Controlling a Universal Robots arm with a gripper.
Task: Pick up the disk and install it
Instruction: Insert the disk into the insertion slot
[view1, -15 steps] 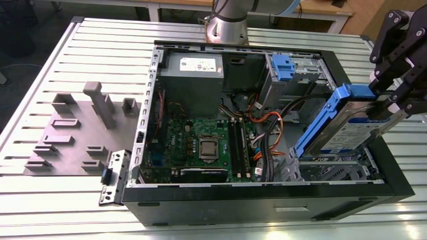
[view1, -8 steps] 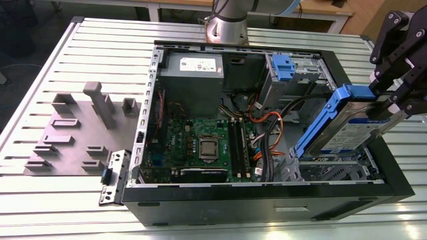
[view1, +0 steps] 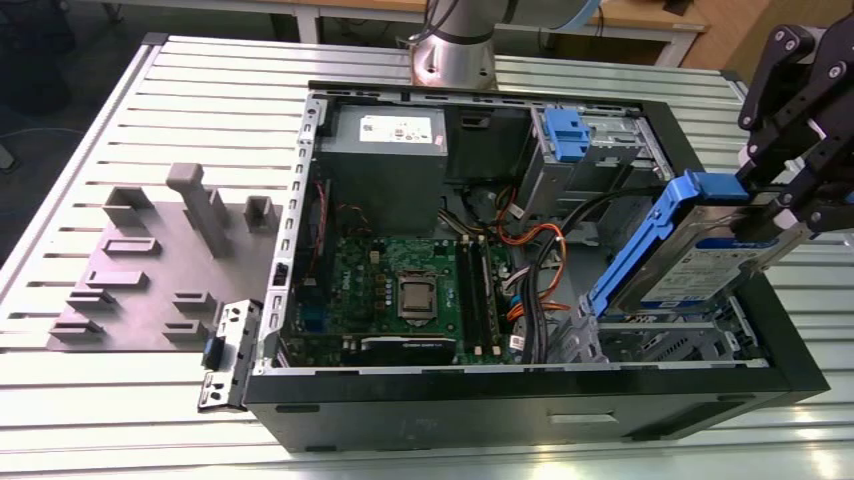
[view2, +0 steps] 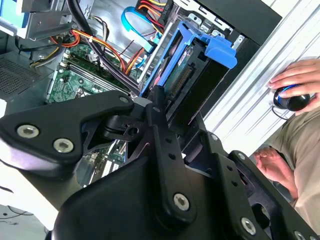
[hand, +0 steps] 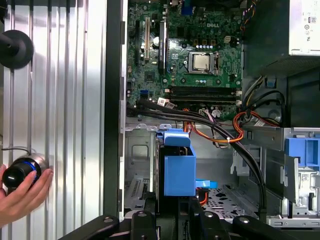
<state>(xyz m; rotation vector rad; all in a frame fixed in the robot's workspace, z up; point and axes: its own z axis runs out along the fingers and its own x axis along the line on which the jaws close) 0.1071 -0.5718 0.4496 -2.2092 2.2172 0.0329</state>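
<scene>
While the gripper hung over the exterior view's right end of the computer case, its jaws were clamped on the upper end of the disk. The jaws were narrowed to the thickness of the drive and its bracket.

Item held: disk, silver-grey, white-and-blue label, blue plastic frame. It was tilted steeply. Its lower end dipped inside the case rim above the metal drive cage, and its upper end leaned out toward the exterior view's right. Whether the lower end touched the cage could not be told. In the second wrist view a black finger pressed against the disk's side. In the first wrist view the disk appeared edge-on above the open bay.

Case contents:
- green motherboard
- grey power-supply box with a white sticker
- orange and black cables
- blue latch on a silver cage

Table: slatted metal. A grey fixture with upright blocks stood on it, to the exterior view's left of the case.

A person's hand rested on a black knob with a blue ring, on the table beside the case.
</scene>
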